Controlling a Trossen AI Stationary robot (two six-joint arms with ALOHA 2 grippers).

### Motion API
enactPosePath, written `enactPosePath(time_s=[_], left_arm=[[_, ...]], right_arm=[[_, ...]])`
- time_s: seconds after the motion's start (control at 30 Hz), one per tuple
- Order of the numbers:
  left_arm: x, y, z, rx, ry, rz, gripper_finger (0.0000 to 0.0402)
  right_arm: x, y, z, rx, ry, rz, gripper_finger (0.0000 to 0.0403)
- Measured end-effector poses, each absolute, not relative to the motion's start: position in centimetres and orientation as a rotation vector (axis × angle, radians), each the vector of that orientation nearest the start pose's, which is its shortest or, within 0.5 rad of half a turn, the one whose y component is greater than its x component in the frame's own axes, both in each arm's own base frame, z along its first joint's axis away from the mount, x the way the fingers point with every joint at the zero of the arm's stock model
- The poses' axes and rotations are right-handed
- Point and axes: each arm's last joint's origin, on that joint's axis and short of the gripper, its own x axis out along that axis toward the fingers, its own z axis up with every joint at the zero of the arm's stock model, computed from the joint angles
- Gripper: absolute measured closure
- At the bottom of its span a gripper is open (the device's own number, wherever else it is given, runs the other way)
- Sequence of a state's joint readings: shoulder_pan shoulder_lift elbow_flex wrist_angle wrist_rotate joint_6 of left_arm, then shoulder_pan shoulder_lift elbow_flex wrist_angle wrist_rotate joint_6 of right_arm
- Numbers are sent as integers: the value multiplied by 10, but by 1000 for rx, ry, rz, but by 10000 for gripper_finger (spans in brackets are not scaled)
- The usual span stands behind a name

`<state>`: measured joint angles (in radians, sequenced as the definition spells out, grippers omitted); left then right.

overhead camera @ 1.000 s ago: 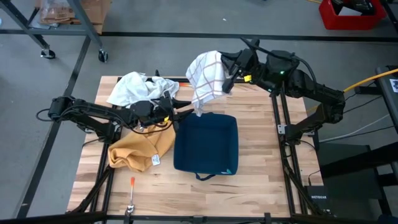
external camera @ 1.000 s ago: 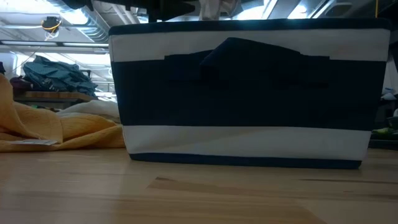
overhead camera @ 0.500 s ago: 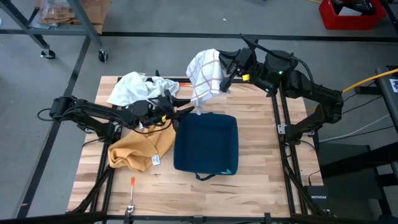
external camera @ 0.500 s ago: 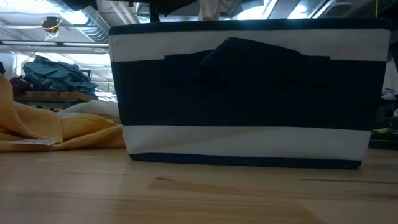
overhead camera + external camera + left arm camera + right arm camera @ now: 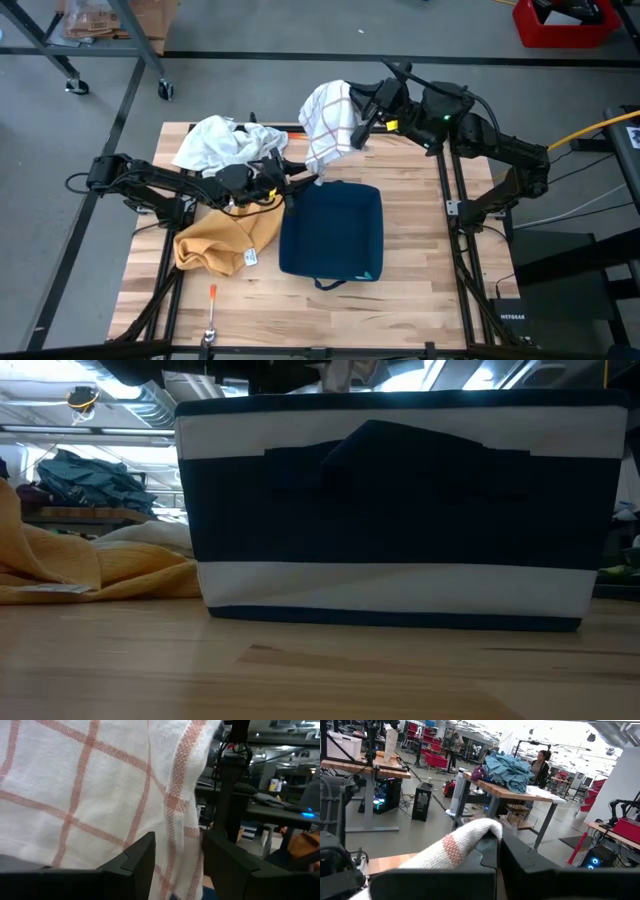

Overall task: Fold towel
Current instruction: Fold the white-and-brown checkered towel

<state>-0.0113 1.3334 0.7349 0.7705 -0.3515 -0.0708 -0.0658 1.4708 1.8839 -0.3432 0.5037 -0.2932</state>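
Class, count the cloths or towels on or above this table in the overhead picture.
3: a red-checked white towel hanging from the right tool above the bin; a crumpled white cloth at the far left; a mustard-yellow cloth nearer. Others may be hidden.

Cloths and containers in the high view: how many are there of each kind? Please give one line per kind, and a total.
Checked towels: 1, white with red lines, hanging from the right end effector above the table.
White cloths: 1, crumpled at the table's far left.
Yellow cloths: 1, in a heap left of the basket.
Navy baskets: 1.
Red bins: 1, on the floor at the top right.
Total: 5.
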Motion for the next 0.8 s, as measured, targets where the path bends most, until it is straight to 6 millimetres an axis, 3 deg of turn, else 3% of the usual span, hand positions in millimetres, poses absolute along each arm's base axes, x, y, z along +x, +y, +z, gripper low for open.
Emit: enactPosePath(time_s=[0.8], left_arm=[[282, 6, 306, -58, -365, 335, 247]], right_arm=[[285, -33, 516, -294, 125, -576, 394]])
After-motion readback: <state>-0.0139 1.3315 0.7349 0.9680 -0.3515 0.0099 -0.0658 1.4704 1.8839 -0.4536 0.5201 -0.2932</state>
